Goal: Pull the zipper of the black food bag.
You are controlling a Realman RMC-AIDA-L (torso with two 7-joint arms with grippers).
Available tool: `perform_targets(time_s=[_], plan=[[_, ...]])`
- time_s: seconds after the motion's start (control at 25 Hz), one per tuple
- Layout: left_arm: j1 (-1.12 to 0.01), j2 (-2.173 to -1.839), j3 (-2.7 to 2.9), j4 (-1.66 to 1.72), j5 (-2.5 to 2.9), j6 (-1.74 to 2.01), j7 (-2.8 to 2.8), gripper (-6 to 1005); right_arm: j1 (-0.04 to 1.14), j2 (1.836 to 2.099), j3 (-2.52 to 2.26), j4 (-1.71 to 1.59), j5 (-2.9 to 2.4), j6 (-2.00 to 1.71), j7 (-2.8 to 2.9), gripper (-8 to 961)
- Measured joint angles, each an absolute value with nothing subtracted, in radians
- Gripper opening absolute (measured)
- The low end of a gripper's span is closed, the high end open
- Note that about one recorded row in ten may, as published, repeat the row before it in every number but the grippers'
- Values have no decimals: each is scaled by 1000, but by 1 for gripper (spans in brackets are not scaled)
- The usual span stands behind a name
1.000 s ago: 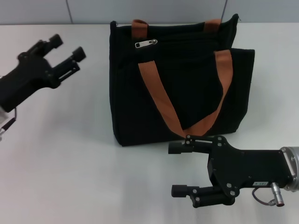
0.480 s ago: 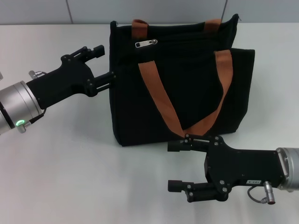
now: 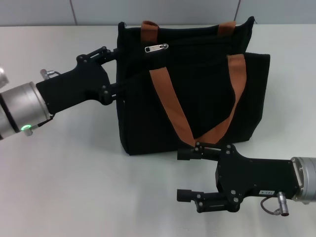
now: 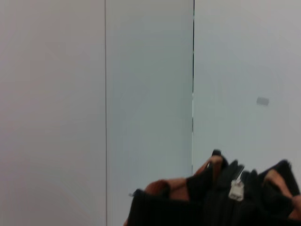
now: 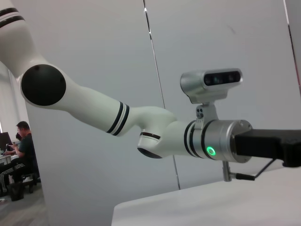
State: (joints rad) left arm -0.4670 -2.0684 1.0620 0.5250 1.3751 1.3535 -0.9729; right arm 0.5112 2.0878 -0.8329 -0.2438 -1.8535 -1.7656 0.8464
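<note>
left end effector (image 3: pixel 117 70): a second ago it was way out over the counter, well away from the bag. Now it's come right in at the bag's left edge, fingers spread, one up by the top corner and the other lower against the side panel. Looks like it's touching or even nudging the fabric; can't tell if it's actually got any of it.

bag (image 3: pixel 197 103): standing upright on the white counter (image 3: pixel 74 187), orange-brown handles on top. Its top left corner seems to have shifted a hair since the arm came in, so I'd guess contact is made.

zipper (image 3: pixel 156 48): shiny silver tab near the bag's top edge, toward the left, just beside the left handle strap. It's near the left end effector but nothing is on it yet. The left wrist view catches it too (image 4: pixel 236 189), with the bag's edge low in that view.

right end effector (image 3: pixel 190 175): sitting low over the counter just in front of the bag's bottom edge, fingers apart and holding nothing. The upper finger is right at the handle loop. Barely budged over the last second, maybe slid a touch toward the bag.

what it means: my read is that the left arm is bracing or pinning the bag's end so the zip can be pulled. The pull itself hasn't started, the tab's untouched.
</note>
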Motion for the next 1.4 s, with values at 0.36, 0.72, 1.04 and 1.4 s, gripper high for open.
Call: perform_targets(time_s=[0.36, 0.72, 1.04, 1.4], plan=[[-483, -2074, 1064, 532, 1367, 1299, -1010, 722, 513, 2088, -833, -242, -1844, -1745, 846, 785], [-506, -2072, 1068, 533, 1371, 1304, -1031, 603, 507, 2088, -831, -241, -1817, -1734, 847, 781], [-507, -2075, 1062, 533, 1363, 1309, -1031, 216, 498, 2087, -771, -221, -1813, -1741, 847, 767], [-519, -2079, 1072, 532, 1313, 1310, -1024, 28, 456, 2088, -678, -169, -1669, -1753, 811, 752]])
